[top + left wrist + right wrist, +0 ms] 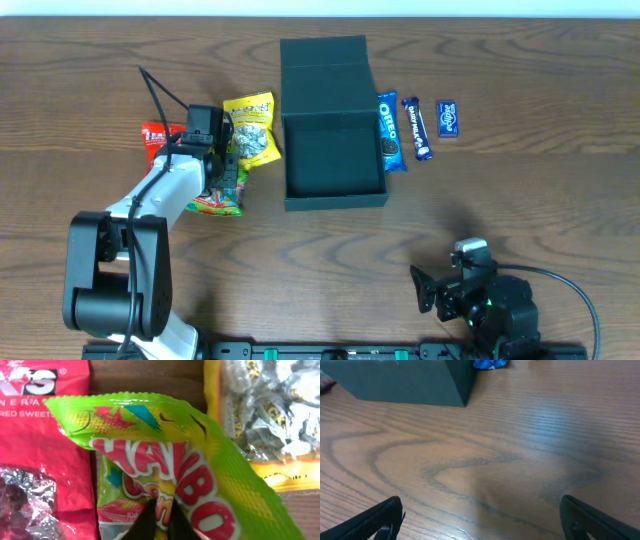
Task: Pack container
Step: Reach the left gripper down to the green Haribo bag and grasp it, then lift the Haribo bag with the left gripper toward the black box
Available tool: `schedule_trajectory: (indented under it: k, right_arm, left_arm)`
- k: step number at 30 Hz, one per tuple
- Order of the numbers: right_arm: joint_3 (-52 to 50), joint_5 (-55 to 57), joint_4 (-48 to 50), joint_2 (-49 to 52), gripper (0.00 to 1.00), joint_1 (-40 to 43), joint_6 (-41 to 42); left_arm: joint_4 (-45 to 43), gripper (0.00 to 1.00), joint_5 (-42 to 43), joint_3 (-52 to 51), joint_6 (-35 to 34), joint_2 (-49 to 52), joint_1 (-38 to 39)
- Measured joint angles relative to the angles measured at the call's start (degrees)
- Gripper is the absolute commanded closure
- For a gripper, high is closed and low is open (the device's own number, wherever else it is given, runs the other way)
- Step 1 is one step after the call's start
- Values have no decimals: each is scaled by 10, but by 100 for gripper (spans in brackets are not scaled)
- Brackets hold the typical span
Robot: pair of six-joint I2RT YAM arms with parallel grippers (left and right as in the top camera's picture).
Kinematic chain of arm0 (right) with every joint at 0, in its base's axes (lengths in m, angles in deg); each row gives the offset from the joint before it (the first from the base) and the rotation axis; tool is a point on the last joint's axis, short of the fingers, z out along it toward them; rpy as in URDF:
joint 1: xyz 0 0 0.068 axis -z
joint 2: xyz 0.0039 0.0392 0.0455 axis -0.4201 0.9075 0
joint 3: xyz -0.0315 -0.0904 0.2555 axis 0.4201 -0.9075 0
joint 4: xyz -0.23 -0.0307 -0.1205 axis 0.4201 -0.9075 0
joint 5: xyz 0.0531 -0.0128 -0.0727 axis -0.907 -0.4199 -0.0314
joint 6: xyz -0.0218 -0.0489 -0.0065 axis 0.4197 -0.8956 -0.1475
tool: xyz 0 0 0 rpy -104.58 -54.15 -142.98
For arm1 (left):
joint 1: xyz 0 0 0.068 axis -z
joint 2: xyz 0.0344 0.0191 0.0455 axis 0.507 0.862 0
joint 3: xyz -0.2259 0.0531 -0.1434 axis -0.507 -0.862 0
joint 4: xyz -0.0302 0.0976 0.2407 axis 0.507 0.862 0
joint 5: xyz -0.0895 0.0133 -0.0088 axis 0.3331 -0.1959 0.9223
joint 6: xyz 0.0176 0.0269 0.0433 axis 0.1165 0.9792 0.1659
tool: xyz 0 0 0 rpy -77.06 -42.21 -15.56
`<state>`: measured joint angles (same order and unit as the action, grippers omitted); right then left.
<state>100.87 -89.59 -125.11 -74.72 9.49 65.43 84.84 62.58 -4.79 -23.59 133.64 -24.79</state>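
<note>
Looking down from overhead, I judge the packing has barely begun: the container (335, 201) sits open at the middle of the table (300, 260) and I see nothing on its dark floor.

Six snacks lie outside it. On its left are a red sweets packet (155, 138), a yellow packet (250, 128) and a green Haribo packet (212, 203). Close against its right wall lies an Oreo packet (388, 130), then a Dairy Milk bar (416, 128) beside that, and a small blue packet (448, 118) a little further out.

My left gripper (228, 172) is down over the Haribo packet. In the left wrist view its two dark tips meet on the wrapper, which bulges up toward the camera, so I read it as clamped on that packet and the first pick as under way. My right gripper (480, 522) waits near the front edge, well apart from everything, fingers spread wide over bare wood.

The container itself is a dark teal-green, matte cardboard box, roughly square, its hinged lid (322, 65) folded back on the far side. It has straight walls and a clean interior, and it is far roomier than any one packet.
</note>
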Motion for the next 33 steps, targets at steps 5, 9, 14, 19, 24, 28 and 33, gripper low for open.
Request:
schedule_trajectory:
  k: [5,9,14,19,24,28,33]
  right_arm:
    - [0,0,0,0,1,0,0]
    - [0,0,0,0,1,0,0]
    - [0,0,0,0,1,0,0]
    - [0,0,0,0,1,0,0]
    - [0,0,0,0,1,0,0]
    - [0,0,0,0,1,0,0]
    - [0,0,0,0,1,0,0]
  left_arm:
    - [4,94,1,0,-14,0,0]
    - [16,94,1,0,-35,-10,0]
    - [24,94,3,0,-87,-54,0]
    - [15,94,11,0,-129,-146,0]
    - [2,94,41,0,-140,-222,2]
    - [-20,94,64,0,-141,-262,18]
    - [-46,94,108,0,-95,-276,64]
